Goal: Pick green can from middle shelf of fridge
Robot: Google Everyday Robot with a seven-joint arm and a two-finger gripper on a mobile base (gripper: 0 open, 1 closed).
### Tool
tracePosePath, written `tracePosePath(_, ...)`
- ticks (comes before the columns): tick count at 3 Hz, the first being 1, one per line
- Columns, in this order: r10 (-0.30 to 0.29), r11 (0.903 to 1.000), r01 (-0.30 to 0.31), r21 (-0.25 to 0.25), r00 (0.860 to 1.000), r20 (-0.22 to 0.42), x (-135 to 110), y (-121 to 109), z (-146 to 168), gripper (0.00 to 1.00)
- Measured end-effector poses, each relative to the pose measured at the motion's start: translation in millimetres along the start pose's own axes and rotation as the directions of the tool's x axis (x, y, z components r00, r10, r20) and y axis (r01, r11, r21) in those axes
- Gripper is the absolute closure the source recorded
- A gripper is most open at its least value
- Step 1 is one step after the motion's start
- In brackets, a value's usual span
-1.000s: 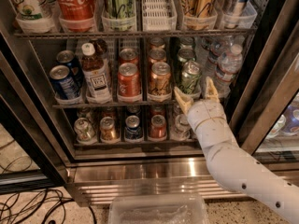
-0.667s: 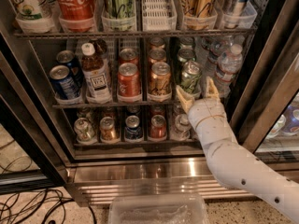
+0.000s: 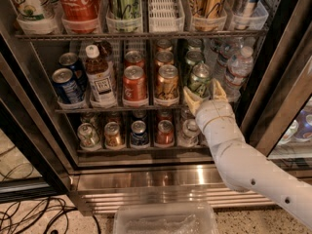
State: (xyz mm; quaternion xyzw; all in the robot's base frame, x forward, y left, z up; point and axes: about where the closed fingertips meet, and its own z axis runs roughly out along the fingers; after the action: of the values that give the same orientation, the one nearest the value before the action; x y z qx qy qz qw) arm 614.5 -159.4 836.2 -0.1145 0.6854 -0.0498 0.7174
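The green can (image 3: 200,80) stands upright at the front of its row on the middle shelf (image 3: 117,109) of the fridge (image 3: 146,178), right of a copper-orange can (image 3: 167,84). My gripper (image 3: 204,93) has reached into the fridge from the lower right. It is open, with one fingertip (image 3: 189,97) left of the can's base and the other right of it. The can's lower part is hidden behind the gripper. I cannot tell whether the fingers touch the can.
A red can (image 3: 134,85), a bottle (image 3: 100,77) and blue cans (image 3: 66,84) share the shelf on the left. Water bottles (image 3: 237,71) stand close on the right. More cans fill the top and bottom shelves. The door frame (image 3: 280,87) runs along the right. A clear plastic bin (image 3: 165,219) sits on the floor.
Almost nothing: the gripper holds its place around the green can's base, and the can has not left the shelf.
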Motion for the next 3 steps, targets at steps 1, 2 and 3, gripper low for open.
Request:
tracePosePath(1, 0.027, 0.9996, -0.027, -0.013, 1.000, -0.012, 0.2, 3.3, 10.1, 0.41)
tracePosePath(2, 0.033, 0.9993, -0.033, -0.019, 0.999, -0.017, 1.6, 6.5, 12.9, 0.40)
tracePosePath(3, 0.036, 0.9990, -0.037, -0.024, 0.999, -0.017, 1.4, 8.7, 14.8, 0.59)
